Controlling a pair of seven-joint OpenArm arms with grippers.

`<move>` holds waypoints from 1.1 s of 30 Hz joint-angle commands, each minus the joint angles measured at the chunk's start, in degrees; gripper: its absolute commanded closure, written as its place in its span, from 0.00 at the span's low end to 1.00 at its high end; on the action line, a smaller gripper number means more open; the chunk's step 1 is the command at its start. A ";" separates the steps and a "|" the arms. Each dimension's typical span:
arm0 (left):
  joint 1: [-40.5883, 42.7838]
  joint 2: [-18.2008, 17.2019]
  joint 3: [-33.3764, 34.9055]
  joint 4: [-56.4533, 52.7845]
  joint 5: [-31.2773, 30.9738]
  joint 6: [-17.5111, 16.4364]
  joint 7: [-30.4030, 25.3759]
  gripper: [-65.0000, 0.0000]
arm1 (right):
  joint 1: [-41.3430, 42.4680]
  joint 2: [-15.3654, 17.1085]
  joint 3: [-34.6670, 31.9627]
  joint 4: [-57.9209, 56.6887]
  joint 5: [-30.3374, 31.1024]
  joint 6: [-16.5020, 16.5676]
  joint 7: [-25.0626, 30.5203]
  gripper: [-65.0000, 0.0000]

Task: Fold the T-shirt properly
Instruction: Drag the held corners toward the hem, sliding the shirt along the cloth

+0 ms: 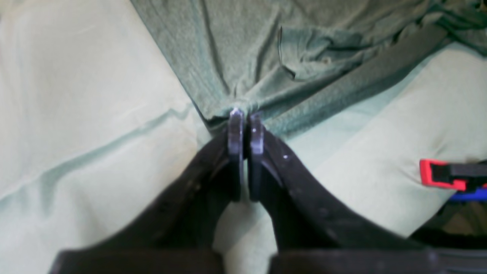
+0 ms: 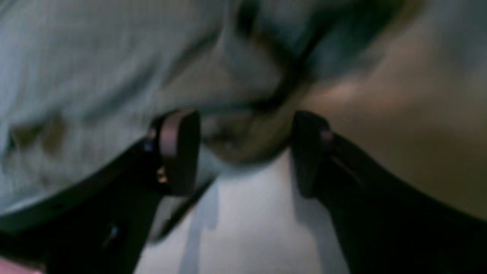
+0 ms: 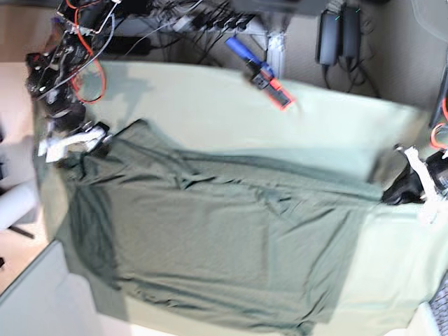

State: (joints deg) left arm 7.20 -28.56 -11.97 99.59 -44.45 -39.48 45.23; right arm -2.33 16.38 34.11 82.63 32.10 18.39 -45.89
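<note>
The dark grey-green T-shirt (image 3: 224, 238) lies spread across the pale mint table sheet (image 3: 210, 105). In the base view my left gripper (image 3: 402, 192) sits at the shirt's right end. Its wrist view shows the left gripper (image 1: 246, 114) shut on a bunched corner of the T-shirt (image 1: 266, 49), with creases fanning out from the pinch. My right gripper (image 3: 94, 140) is at the shirt's upper left corner. Close up, the right gripper (image 2: 243, 152) is open, its fingers (image 2: 179, 152) wide apart. A blurred fold of the T-shirt (image 2: 76, 76) lies just beyond the tips.
A red and blue clamp (image 3: 269, 80) lies on the sheet at the back, and shows as the red clamp (image 1: 441, 175) at the sheet's edge in the left wrist view. Cables and power bricks (image 3: 336, 31) crowd the back. The shirt's lower hem reaches the table's front edge.
</note>
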 commanded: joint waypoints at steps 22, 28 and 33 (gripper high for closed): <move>-0.33 -0.96 -0.37 0.72 -1.16 -0.52 -1.20 1.00 | 0.28 -7.85 0.26 4.37 4.39 1.55 4.22 1.00; -0.33 -0.96 -0.37 0.72 -1.16 -0.52 -1.20 1.00 | 1.86 -7.82 0.26 10.05 4.28 1.57 4.20 1.00; 0.17 -0.96 -0.37 0.72 -1.22 -0.52 -1.22 1.00 | 6.54 -7.82 0.26 9.75 1.25 1.57 4.35 1.00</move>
State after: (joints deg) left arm 7.92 -28.58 -11.97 99.59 -44.64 -39.48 45.21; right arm 3.09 7.77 34.26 91.48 32.56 18.63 -42.94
